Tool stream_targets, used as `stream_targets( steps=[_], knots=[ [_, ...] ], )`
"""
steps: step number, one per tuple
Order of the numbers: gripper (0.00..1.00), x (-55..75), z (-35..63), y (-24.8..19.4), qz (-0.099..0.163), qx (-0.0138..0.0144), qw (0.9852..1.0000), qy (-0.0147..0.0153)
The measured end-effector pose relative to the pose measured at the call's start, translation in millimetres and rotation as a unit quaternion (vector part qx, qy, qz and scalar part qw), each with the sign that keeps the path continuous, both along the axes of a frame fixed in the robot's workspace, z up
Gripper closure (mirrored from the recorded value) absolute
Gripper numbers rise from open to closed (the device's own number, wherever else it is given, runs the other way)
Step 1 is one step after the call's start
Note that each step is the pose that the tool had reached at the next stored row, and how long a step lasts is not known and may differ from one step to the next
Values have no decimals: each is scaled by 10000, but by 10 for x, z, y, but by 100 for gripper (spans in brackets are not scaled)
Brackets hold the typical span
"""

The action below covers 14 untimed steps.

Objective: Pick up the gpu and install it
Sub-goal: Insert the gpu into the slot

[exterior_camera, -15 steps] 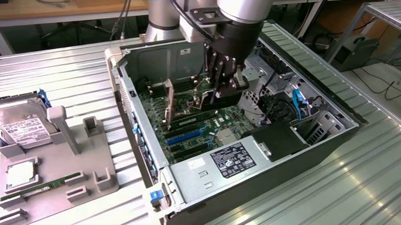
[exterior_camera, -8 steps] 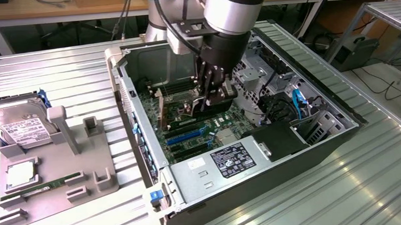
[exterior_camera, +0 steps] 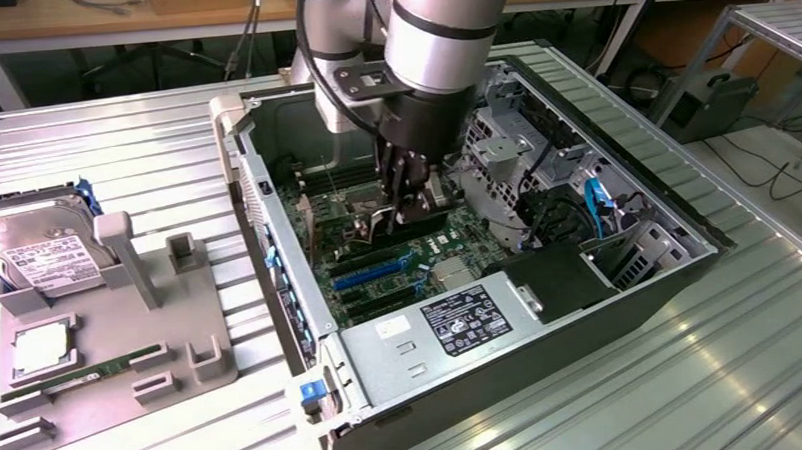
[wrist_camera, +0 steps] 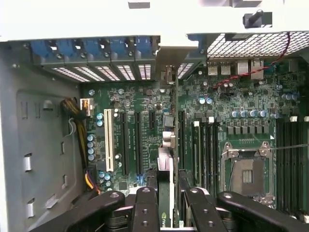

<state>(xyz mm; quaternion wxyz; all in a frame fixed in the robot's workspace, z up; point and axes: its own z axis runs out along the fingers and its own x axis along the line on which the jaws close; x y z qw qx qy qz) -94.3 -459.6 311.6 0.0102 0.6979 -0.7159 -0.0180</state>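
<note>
Grey robot arm reaches down into the open black-and-silver computer case (exterior_camera: pixel 670 276), which lies on its side on the ribbed metal table (exterior_camera: pixel 726 374). Black two-finger gripper (exterior_camera: pixel 403 200) sits low over the green motherboard (exterior_camera: pixel 375 266), near the middle of the case.

Gripper fingers (wrist_camera: pixel 145 208) are clamped on the gpu (wrist_camera: pixel 165 193), a thin black expansion card held on edge. In the wrist view the card stands between the two fingers, its silver metal bracket end (wrist_camera: pixel 166 77) toward the rear wall of the case with the row of blue slot clips (wrist_camera: pixel 91 48). The card sits in line with the long black expansion slots (wrist_camera: pixel 137 142) on the board; whether its edge is seated in a slot cannot be told.

Empty silver CPU socket (wrist_camera: pixel 247 171) lies beside the card.

On the table toward the exterior view's left edge: a grey plastic parts holder (exterior_camera: pixel 125 345) carrying a silver hard drive with white label (exterior_camera: pixel 42 260) and a narrow green memory stick (exterior_camera: pixel 93 371).
</note>
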Motion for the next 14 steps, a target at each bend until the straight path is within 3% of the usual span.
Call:
stream_targets(
  steps=[14],
  knots=[
    [74, -53, -321, 14, 248, -1, 9997, -2]
  ],
)
